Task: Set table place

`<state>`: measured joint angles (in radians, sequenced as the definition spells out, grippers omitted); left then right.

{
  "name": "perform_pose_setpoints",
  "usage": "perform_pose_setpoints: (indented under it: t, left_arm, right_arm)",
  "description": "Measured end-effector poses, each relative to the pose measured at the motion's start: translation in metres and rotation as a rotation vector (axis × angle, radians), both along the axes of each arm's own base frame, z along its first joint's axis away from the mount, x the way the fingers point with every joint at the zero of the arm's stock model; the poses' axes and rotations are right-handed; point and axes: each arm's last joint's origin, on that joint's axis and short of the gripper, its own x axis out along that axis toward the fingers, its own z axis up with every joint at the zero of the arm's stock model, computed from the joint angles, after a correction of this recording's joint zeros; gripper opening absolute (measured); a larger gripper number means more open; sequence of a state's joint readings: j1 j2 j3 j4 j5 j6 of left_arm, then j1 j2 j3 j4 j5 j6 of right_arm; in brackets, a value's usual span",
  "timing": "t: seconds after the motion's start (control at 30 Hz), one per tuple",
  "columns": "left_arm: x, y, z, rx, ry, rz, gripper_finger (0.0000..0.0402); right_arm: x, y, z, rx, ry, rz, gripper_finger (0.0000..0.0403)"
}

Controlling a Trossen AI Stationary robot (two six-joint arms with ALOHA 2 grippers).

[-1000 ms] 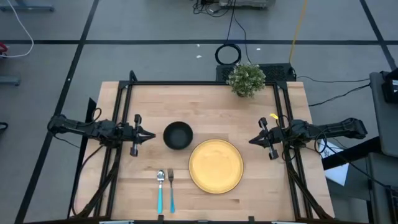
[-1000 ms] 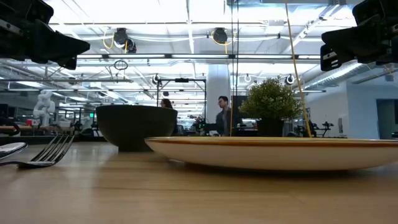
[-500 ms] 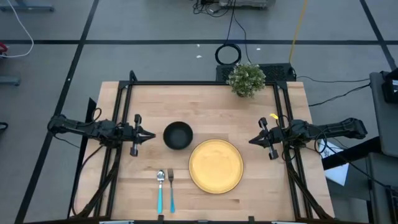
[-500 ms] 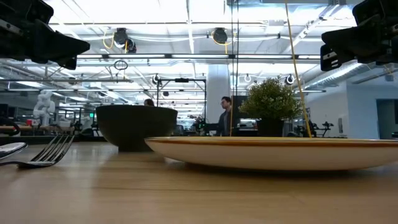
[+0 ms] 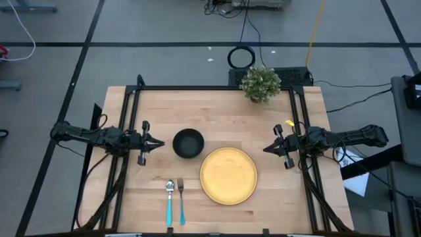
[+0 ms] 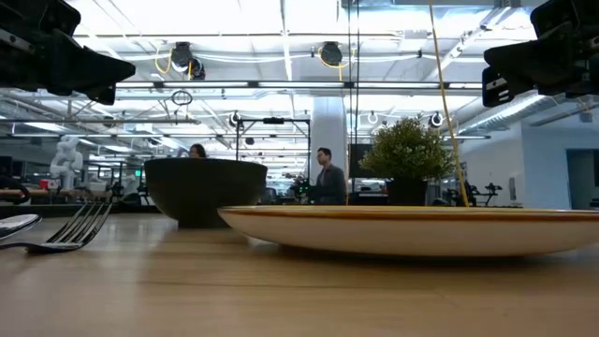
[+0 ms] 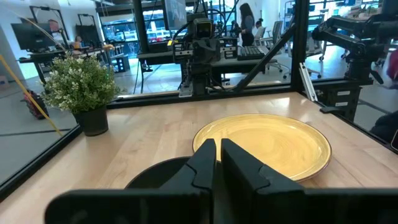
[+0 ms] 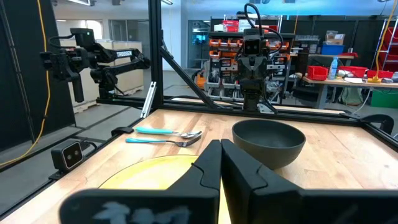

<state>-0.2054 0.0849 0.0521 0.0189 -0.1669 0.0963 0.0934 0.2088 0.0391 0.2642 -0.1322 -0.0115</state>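
Two arms flank a wooden table [image 5: 217,112] with a black frame. On it lies the setting: a yellow plate [image 5: 228,175] near the front edge, a black bowl [image 5: 188,143] just beside the plate's far-left rim, and a fork [image 5: 181,200] and spoon [image 5: 170,201] with turquoise handles, side by side left of the plate. A potted plant [image 5: 260,84] stands at the far edge. Left gripper [image 5: 160,143], fingers together, hovers beside the bowl, holding nothing. Right gripper [image 5: 266,149], fingers together, hovers near the plate's right rim, empty.
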Motion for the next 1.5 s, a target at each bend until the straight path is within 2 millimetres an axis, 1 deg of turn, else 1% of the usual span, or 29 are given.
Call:
perform_pose_setpoints:
  t: [0.97,1.23,1.33,1.5]
  left_arm:
    - [0.0,0.0,0.001,-0.006,-0.008,0.0,0.0031]
    - [-0.001,0.0,0.015,-0.129,-0.149,-0.006,0.0031]
    - [-0.001,0.0,0.016,-0.152,-0.161,-0.008,0.0031]
    - [-0.001,0.0,0.017,-0.248,-0.161,-0.018,0.0031]
  right_arm:
    - [0.0,0.0,0.0,0.0,0.0,0.0,0.0]
    - [0.0,0.0,0.001,0.001,-0.007,0.0,0.0]
    - [0.0,0.0,0.001,0.001,-0.008,0.0,0.0]
    - [0.0,0.0,0.001,0.001,-0.009,0.0,0.0]
